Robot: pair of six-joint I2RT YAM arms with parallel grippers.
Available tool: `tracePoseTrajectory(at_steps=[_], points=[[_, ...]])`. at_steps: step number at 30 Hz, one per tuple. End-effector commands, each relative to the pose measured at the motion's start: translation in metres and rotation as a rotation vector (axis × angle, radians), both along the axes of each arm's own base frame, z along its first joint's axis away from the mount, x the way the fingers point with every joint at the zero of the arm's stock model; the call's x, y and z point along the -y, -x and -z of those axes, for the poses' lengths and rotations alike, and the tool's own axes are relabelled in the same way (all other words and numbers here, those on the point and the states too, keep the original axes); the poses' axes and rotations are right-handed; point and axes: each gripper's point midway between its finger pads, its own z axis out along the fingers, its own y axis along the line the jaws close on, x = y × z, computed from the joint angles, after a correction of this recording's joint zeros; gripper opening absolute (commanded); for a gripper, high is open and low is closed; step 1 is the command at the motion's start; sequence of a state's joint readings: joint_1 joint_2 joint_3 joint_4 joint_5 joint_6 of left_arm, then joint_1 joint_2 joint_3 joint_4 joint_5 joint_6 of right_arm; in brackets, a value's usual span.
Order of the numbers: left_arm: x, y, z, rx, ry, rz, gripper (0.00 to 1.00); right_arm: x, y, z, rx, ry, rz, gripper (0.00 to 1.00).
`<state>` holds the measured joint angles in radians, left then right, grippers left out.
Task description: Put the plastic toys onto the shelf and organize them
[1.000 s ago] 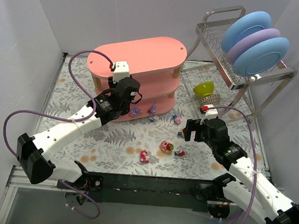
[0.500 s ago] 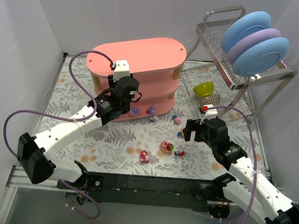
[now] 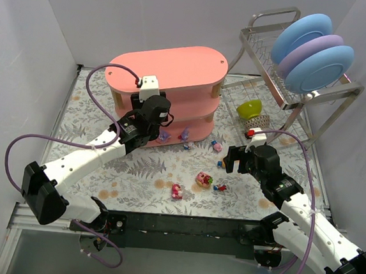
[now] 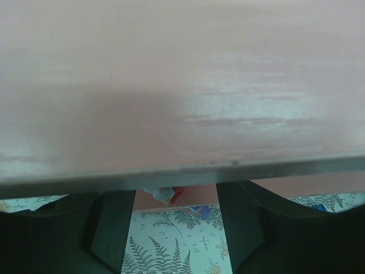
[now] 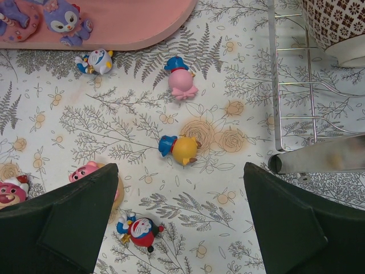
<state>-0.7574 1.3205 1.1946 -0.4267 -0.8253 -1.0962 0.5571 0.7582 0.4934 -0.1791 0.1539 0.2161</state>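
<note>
Plastic toys lie in two places: some on the shelf, most loose on the counter.

Top view: the salmon-pink shelf (image 3: 169, 78) stands at the back left of the fern-printed counter (image 3: 135, 171). My left claw (image 3: 160, 121) is tucked against its front, between the tiers. Two purple toys (image 3: 165, 135) sit on the lowest board. Strawberry-like toys (image 3: 204, 178) lie near the counter's front. My right claw (image 3: 235, 159) hovers right of them, apart from everything.

Left wrist view: the top surface of a pink shelf board (image 4: 182, 85) fills most of the frame. Below it the left claw (image 4: 177, 228) is released, its dark fingers (image 4: 108, 228) parted. A small blue, yellow and red toy (image 4: 162, 196) shows between the tips; I see no grip on it. I judge this toy is being set down. I should back straight out, level, so I neither knock the board above nor drag the toy.

Right wrist view: the right claw (image 5: 179, 194) gapes wide and holds nothing. A yellow toy with a blue hat (image 5: 179, 149) lies on its side just ahead of it, a red and blue toy (image 5: 140, 228) between the fingers. The yellow one looks the best next pick: descend squarely and close across its round body, not its hat.
</note>
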Motion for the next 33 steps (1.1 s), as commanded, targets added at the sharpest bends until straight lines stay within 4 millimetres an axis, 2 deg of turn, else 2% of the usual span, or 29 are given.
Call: tracePoseTrajectory(at_steps=[1, 6, 17, 21, 27, 31, 33], points=[[-0.004, 0.0, -0.005, 0.003, 0.042, -0.013, 0.57, -0.002, -0.005, -0.012, 0.048, -0.024, -0.003, 0.98], [-0.004, 0.008, -0.009, -0.022, 0.084, -0.015, 0.73, -0.003, -0.005, -0.012, 0.05, -0.027, -0.006, 0.98], [0.007, 0.029, -0.02, -0.081, 0.237, 0.041, 0.77, -0.004, -0.005, -0.009, 0.044, -0.025, -0.009, 0.98], [0.022, 0.035, -0.025, -0.107, 0.302, 0.111, 0.76, -0.004, -0.005, -0.008, 0.045, -0.024, -0.009, 0.98], [0.047, 0.036, -0.018, -0.151, 0.327, 0.208, 0.77, -0.005, -0.006, -0.008, 0.044, -0.025, -0.012, 0.98], [0.051, 0.029, -0.009, -0.145, 0.277, 0.216, 0.78, -0.005, -0.005, -0.008, 0.046, -0.027, -0.017, 0.97], [0.047, 0.025, -0.003, -0.134, 0.231, 0.204, 0.79, -0.006, -0.005, -0.009, 0.048, -0.029, -0.022, 0.97]])
